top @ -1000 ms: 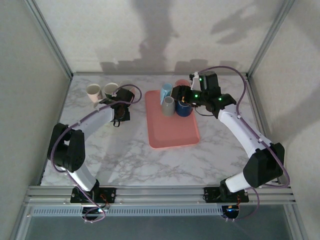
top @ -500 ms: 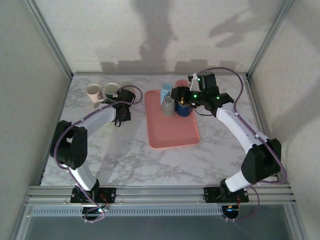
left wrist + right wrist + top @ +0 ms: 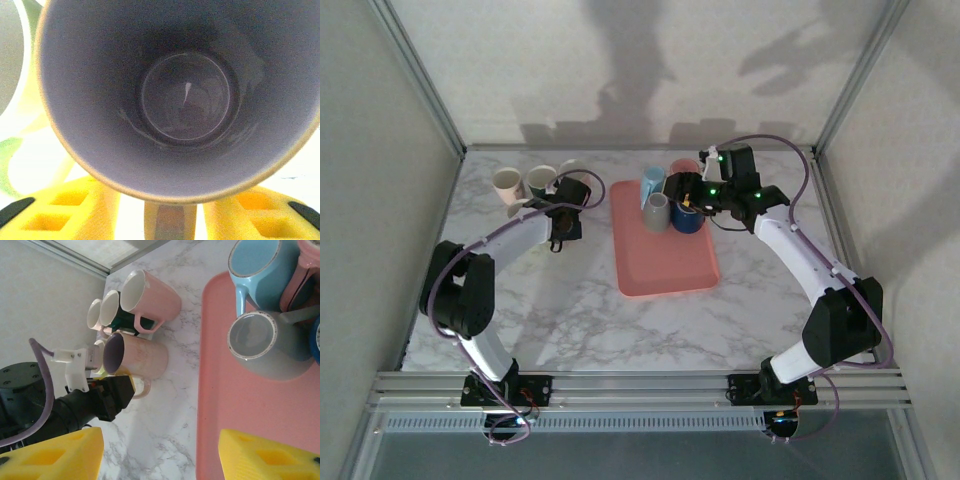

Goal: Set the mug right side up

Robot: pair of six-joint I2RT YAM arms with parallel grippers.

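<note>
Pink mug (image 3: 142,359), purple inside, stands mouth-up on table (image 3: 160,432); release step: left hand (image 3: 168,222) parted, apparently clear of handle (image 3: 141,388); next, withdraw without tipping.

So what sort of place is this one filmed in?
Looks like a robot test cell rather than a kitchen: a marble-patterned table boxed in by aluminium posts and plain panels, two arms bolted to a rail, mugs and a pink tray as props.
</note>
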